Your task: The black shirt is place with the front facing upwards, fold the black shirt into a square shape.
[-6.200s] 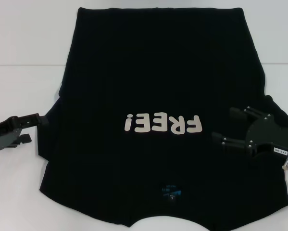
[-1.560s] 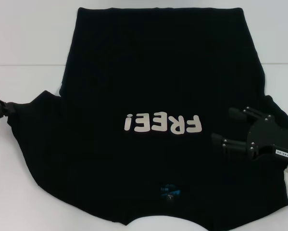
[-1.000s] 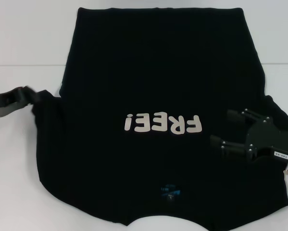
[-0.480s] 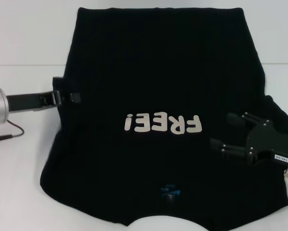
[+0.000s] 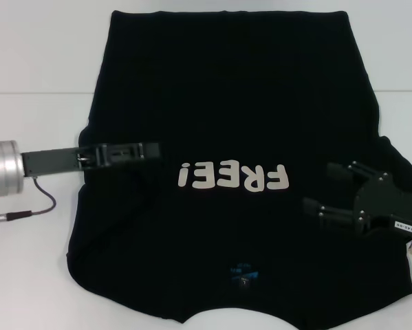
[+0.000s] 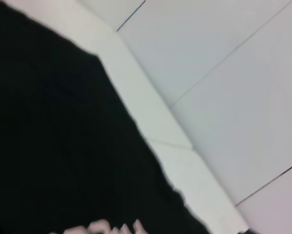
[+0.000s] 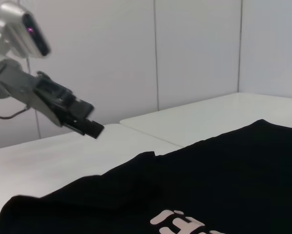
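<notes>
**Sleeve folded in, left hand over the chest**

While the black shirt (image 5: pixel 226 103) lies face up on the white bench (image 5: pixel 27 62), collar nearest, the right hand (image 5: pixel 324 189) hovers above its right shoulder, fingers spread. Farther in, the left hand (image 5: pixel 147 151) reaches over the tucked-in left sleeve; whether it pinches cloth I cannot tell.
</notes>
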`<state>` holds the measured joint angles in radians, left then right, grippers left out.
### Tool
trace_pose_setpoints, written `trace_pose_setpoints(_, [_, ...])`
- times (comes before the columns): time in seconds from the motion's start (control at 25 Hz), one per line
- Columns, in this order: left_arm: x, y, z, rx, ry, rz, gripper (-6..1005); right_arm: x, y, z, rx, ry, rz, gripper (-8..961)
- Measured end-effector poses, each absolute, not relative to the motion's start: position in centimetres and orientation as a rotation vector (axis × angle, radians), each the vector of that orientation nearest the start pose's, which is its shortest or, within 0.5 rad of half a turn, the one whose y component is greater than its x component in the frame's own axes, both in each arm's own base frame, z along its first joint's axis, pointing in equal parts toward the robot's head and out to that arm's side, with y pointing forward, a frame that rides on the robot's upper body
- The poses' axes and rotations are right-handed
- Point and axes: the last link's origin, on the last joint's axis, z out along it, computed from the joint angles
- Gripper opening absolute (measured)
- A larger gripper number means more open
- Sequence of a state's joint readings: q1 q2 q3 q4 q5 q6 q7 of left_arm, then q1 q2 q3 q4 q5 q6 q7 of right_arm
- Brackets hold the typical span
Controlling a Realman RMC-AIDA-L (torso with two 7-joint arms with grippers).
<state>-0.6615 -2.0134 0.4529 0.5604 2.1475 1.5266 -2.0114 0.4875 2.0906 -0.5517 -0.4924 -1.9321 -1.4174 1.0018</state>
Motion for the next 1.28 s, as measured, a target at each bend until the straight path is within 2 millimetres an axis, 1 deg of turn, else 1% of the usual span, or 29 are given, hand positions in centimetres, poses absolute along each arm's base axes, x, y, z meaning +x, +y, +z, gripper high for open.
trace_pose_setpoints(0.12, [-26.2, 35.5, 3.5, -2.468, -1.329, -0.951, 455, 29.8, 32.7, -0.6, -2.463, 0.543, 0.718, 941])
trace_pose_setpoints(0.16, [-26.2, 34.8, 3.7, -2.496, -1.222, -0.997, 507, 29.9, 32.9, 0.0, -2.439, 0.607, 0.733, 941])
trace_pose_setpoints(0.28, [-26.6, 32.9, 3.3, -2.527, -0.940, -1.071, 658, 30.3, 33.8, 2.2, -2.371, 0.819, 0.766, 941])
trace_pose_setpoints(0.36, [-26.9, 31.8, 2.6, -2.526, -0.808, -1.080, 758, 30.9, 34.4, 4.3, -2.324, 0.984, 0.765, 941])
trace_pose_setpoints(0.44, [-27.0, 30.7, 1.4, -2.548, -0.666, -1.057, 803, 31.4, 34.8, 6.4, -2.284, 1.146, 0.725, 941])
trace_pose_setpoints(0.48, [-27.1, 30.4, 1.0, -2.563, -0.630, -1.041, 826, 31.6, 35.0, 7.7, -2.256, 1.219, 0.692, 941])
trace_pose_setpoints(0.6, [-27.2, 29.7, -0.5, -2.607, -0.588, -0.988, 895, 32.0, 35.5, 10.9, -2.168, 1.413, 0.560, 942])
trace_pose_setpoints(0.64, [-27.2, 29.6, -0.8, -2.611, -0.582, -0.971, 917, 32.1, 35.7, 12.1, -2.115, 1.483, 0.501, 942])
trace_pose_setpoints(0.68, [-27.3, 29.5, -1.1, -2.615, -0.573, -0.959, 940, 32.1, 35.7, 12.8, -2.080, 1.526, 0.463, 942])
trace_pose_setpoints(0.72, [-27.4, 29.4, -1.4, -2.622, -0.554, -0.941, 941, 32.2, 35.8, 13.6, -2.017, 1.593, 0.408, 942])
trace_pose_setpoints(0.8, [-27.5, 29.1, -1.8, -2.633, -0.519, -0.920, 943, 32.4, 36.0, 14.6, -1.917, 1.683, 0.319, 942])
trace_pose_setpoints(0.88, [-27.6, 28.9, -2.2, -2.638, -0.496, -0.901, 946, 32.5, 36.2, 14.9, -1.866, 1.717, 0.240, 942])
trace_pose_setpoints(1.04, [-27.7, 28.8, -2.5, -2.640, -0.498, -0.895, 947, 32.9, 36.6, 14.4, -1.832, 1.738, 0.114, 941])
trace_pose_setpoints(1.12, [-27.7, 28.7, -2.5, -2.640, -0.498, -0.894, 947, 33.0, 36.8, 13.9, -1.827, 1.743, 0.087, 941])
trace_pose_setpoints(1.28, [-27.8, 28.7, -2.5, -2.640, -0.498, -0.890, 947, 33.2, 37.6, 12.9, -1.823, 1.753, 0.086, 942])
